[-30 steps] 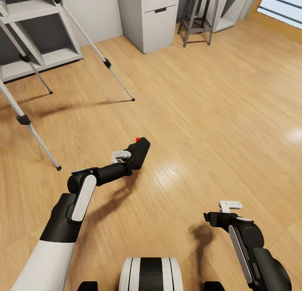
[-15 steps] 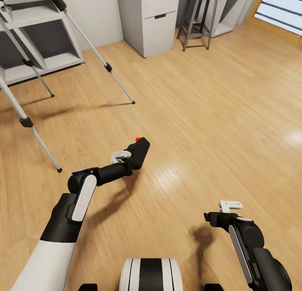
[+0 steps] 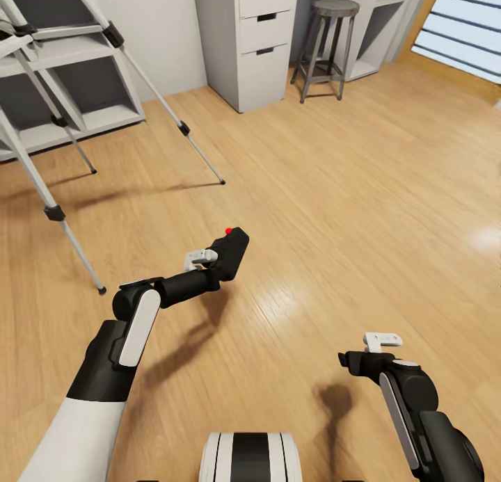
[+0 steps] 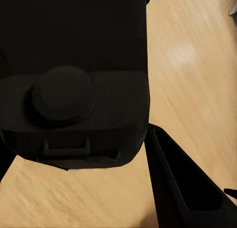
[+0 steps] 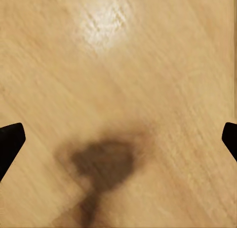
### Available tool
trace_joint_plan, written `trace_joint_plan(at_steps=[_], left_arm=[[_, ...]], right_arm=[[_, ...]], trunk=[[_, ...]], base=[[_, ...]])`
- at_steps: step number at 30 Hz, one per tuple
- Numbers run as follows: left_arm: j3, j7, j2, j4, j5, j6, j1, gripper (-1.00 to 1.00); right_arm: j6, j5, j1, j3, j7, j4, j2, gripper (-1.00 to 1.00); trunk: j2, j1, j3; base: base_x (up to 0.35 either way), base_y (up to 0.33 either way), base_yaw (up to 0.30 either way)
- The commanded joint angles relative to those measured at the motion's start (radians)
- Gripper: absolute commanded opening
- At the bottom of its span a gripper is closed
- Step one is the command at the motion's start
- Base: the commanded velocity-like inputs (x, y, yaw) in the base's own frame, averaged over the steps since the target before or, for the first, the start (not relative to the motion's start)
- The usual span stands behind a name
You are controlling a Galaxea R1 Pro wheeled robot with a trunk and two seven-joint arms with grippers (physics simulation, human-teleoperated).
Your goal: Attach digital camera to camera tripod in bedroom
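Black digital camera (image 4: 74,75) up close, claw finger (image 4: 182,183) beside it, wood floor (image 4: 192,65) behind

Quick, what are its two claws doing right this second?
Left gripper: jaws shut on the digital camera, held above the floor.
Right gripper: jaws open, holding nothing.

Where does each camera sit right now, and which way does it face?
Head view: on the head, facing forward and down at the wood floor, camera tripod and drawer unit; both arms show, left gripper holding the digital camera.
Left wrist view: on the left arm, looking along its jaws, close on the digital camera.
Right wrist view: on the right arm, facing the floor, jaws wide apart.
Shared: head and left wrist views both show the camera.
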Motion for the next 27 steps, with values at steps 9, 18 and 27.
trace_joint_plan(at_steps=[9,18,27], left_arm=[[0.001,-0.006,0.0,-0.001,-0.007,0.005,-0.001,-1.0],[0.0,-0.006,0.001,-0.001,-0.007,0.005,0.0,-1.0],[0.001,-0.007,0.001,-0.001,-0.007,0.004,0.0,-1.0]], right_arm=[[0.005,0.002,0.0,0.001,-0.001,-0.001,0.0,1.0],[0.005,0.002,0.0,0.001,-0.001,-0.001,0.002,1.0],[0.008,0.002,0.0,0.001,-0.001,-0.001,0.001,1.0]], trunk=[[0.002,-0.004,0.034],[0.004,-0.008,0.069],[0.006,-0.012,0.104]], base=[[0.0,0.0,0.0],[0.0,0.0,0.0],[0.0,0.0,0.0]])
